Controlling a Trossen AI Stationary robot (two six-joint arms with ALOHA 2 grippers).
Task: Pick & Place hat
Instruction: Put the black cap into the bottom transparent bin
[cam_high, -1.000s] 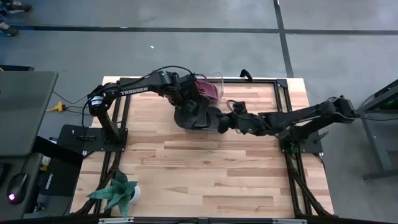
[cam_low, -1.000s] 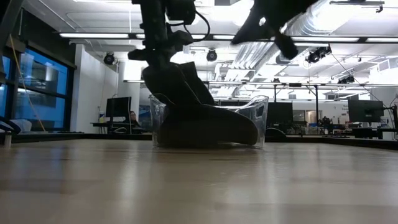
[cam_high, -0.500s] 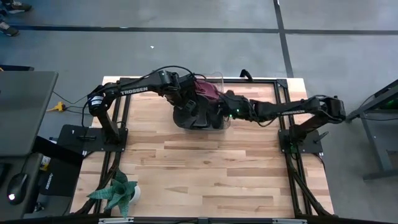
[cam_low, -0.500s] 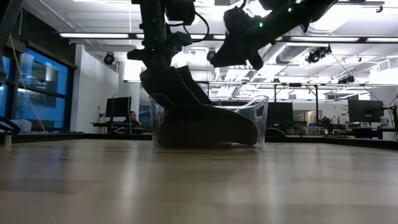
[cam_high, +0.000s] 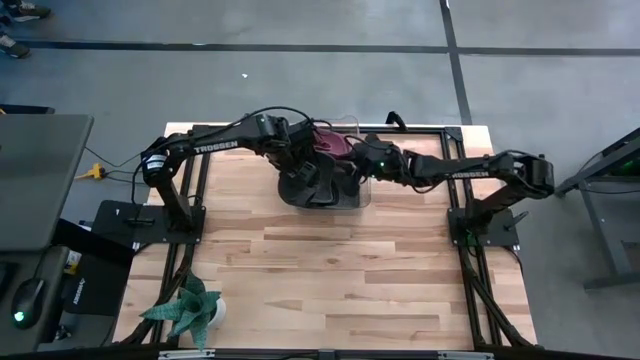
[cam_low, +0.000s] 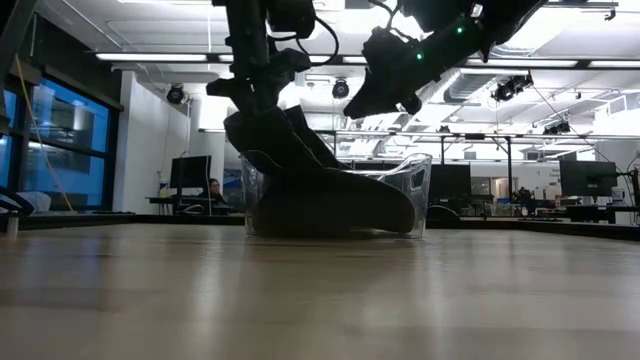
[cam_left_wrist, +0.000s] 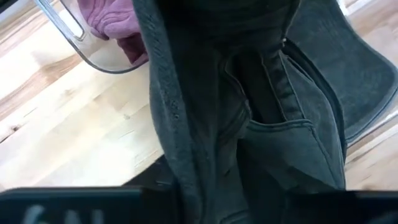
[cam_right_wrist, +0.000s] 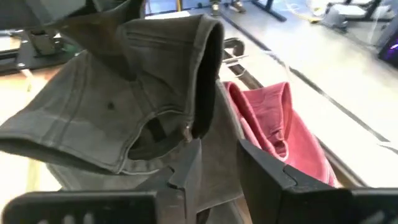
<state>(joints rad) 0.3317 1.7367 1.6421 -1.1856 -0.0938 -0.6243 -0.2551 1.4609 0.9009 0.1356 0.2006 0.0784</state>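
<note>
Your wooden table (cam_high: 330, 270) carries a clear bin (cam_low: 415, 195) at its far side, directly beneath both grippers. The dark hat (cam_right_wrist: 118, 106) sits partly in that bin, its crown raised and between the closing fingers of your left gripper (cam_high: 303, 166). A red hat (cam_right_wrist: 280, 124) lies in the bin just beyond the right gripper (cam_right_wrist: 214, 158), whose fingers are parted, empty, beside the dark hat's rear edge.
</note>
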